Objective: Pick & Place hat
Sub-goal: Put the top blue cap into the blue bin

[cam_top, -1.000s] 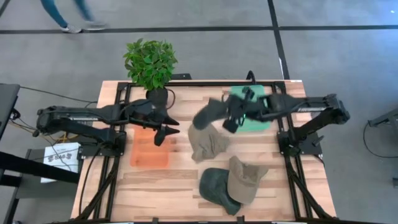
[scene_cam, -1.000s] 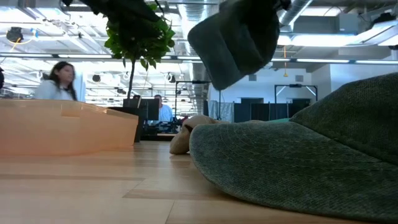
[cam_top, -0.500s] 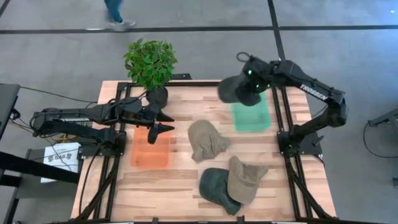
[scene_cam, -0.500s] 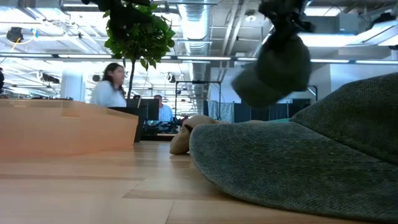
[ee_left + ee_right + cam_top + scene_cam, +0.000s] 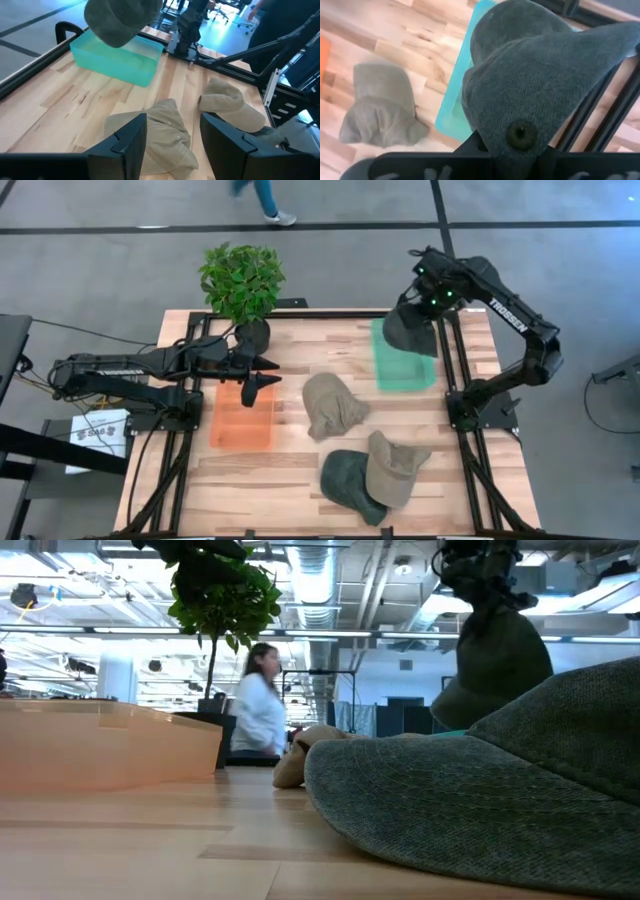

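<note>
A dark grey-green hat (image 5: 410,330) hangs from my right gripper (image 5: 430,300), which is shut on it above the teal bin (image 5: 403,370) at the table's far right. In the low view the hat (image 5: 497,660) dangles clear of the table. A khaki hat (image 5: 333,405) lies crumpled at the table's middle. A tan cap (image 5: 397,468) rests partly on a dark green hat (image 5: 348,485) near the front edge. My left gripper (image 5: 268,372) stands open and holds nothing, above the far end of the orange bin (image 5: 242,420). My right gripper holds the hat by the top of its crown, beside the button (image 5: 521,134). It comes from above, pointing steeply down. The cloth hides the fingertips. The hat hangs slack below the gripper, lifted clear, over the teal bin (image 5: 462,95).
A potted plant (image 5: 240,280) stands at the far left of the table. Black frame rails (image 5: 455,370) run along the table's sides. A person (image 5: 262,195) walks past beyond the far edge. The dark green hat (image 5: 500,790) fills the low view's foreground.
My right gripper has swung from above the table's middle toward the far right corner, carrying the hat. It has turned its wrist and tipped from near level to pointing down. The hat now hangs over the teal bin, still clear of the table.
</note>
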Controlling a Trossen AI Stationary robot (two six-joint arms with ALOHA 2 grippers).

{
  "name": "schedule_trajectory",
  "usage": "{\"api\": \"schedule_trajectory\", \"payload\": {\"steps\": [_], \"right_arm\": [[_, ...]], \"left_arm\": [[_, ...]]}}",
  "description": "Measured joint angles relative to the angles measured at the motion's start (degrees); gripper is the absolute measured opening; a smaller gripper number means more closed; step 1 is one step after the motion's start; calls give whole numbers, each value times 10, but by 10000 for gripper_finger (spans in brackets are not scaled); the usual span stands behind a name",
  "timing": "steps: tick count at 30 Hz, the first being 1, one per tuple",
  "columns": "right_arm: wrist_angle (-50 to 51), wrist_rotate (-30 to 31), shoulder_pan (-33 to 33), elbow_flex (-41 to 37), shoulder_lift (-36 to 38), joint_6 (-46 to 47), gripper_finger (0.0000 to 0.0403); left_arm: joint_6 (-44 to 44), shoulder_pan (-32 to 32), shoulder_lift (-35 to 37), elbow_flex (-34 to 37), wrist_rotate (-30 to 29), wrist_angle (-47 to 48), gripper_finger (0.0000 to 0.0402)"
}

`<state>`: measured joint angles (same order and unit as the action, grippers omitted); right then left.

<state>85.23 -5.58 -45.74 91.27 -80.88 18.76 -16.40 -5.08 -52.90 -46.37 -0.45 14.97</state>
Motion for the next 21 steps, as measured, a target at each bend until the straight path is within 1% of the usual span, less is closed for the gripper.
{"api": "schedule_trajectory", "payload": {"steps": [4, 9, 14, 18, 21], "right_arm": [[1, -30, -14, -18, 0, -22, 0], [-9, -63, -25, -72, 0, -52, 0], [-58, -146, -38, -130, 0, -72, 0], [-96, -154, -52, -157, 0, -74, 0], [-106, -152, -65, -168, 0, -96, 0]], "left_arm": [[-4, 0, 0, 0, 0, 0, 180], [-9, 0, 0, 0, -1, 0, 180], [-23, 0, 0, 0, -2, -1, 180], [-29, 0, 0, 0, -2, -1, 180], [-35, 0, 0, 0, -1, -1, 180]]}}
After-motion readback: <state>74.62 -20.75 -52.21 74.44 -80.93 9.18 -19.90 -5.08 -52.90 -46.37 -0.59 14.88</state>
